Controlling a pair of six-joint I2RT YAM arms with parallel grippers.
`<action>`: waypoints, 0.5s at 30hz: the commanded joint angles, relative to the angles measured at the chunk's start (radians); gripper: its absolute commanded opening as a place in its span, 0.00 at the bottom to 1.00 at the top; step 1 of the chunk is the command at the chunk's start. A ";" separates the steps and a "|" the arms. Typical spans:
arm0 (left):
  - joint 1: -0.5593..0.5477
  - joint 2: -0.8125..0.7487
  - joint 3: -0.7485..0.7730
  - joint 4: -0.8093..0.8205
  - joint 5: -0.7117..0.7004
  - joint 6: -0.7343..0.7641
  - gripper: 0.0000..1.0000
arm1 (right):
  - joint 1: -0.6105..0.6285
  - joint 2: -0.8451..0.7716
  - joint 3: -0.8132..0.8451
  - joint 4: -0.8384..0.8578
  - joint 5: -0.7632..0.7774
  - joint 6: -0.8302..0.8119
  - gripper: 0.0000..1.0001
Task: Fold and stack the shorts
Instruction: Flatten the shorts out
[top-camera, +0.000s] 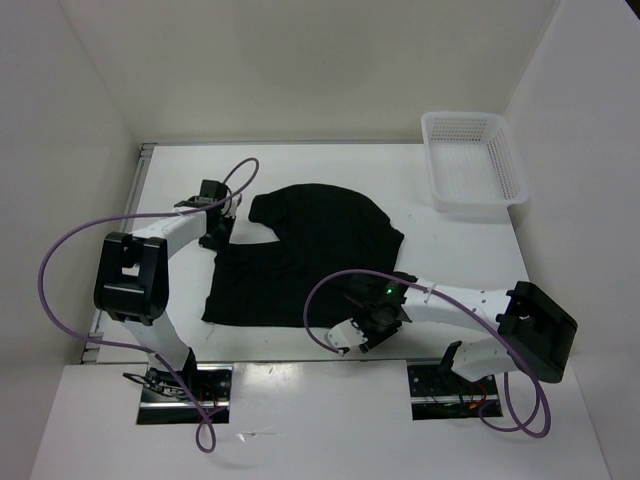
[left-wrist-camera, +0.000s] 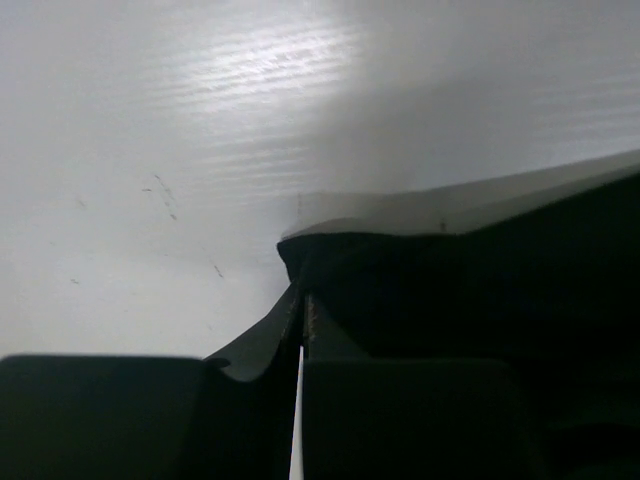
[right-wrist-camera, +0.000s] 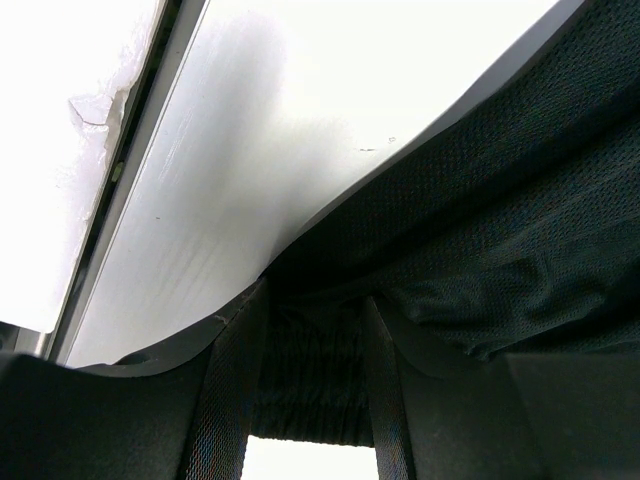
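Note:
The black shorts (top-camera: 310, 250) lie spread out and rumpled on the white table. My left gripper (top-camera: 218, 238) is at their far left corner. In the left wrist view it (left-wrist-camera: 303, 300) is shut, with the dark cloth corner (left-wrist-camera: 480, 270) pinched at its tips. My right gripper (top-camera: 372, 322) is at the near right edge of the shorts. In the right wrist view it (right-wrist-camera: 312, 330) is part open around the ribbed waistband, and the mesh fabric (right-wrist-camera: 500, 230) drapes to the right.
A white plastic mesh basket (top-camera: 472, 203) stands at the far right corner of the table. White walls enclose the table on the left, back and right. A metal rail (right-wrist-camera: 150, 120) runs along the table's edge. Purple cables loop from both arms.

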 joint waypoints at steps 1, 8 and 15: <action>0.003 -0.001 0.002 0.083 -0.085 0.002 0.00 | 0.011 0.009 -0.001 0.017 -0.013 -0.004 0.47; 0.078 0.040 0.072 0.238 -0.198 0.002 0.00 | 0.011 0.000 -0.001 0.017 -0.013 -0.004 0.44; 0.104 0.069 0.101 0.217 -0.174 0.002 0.04 | 0.011 0.000 -0.001 0.008 -0.013 -0.013 0.43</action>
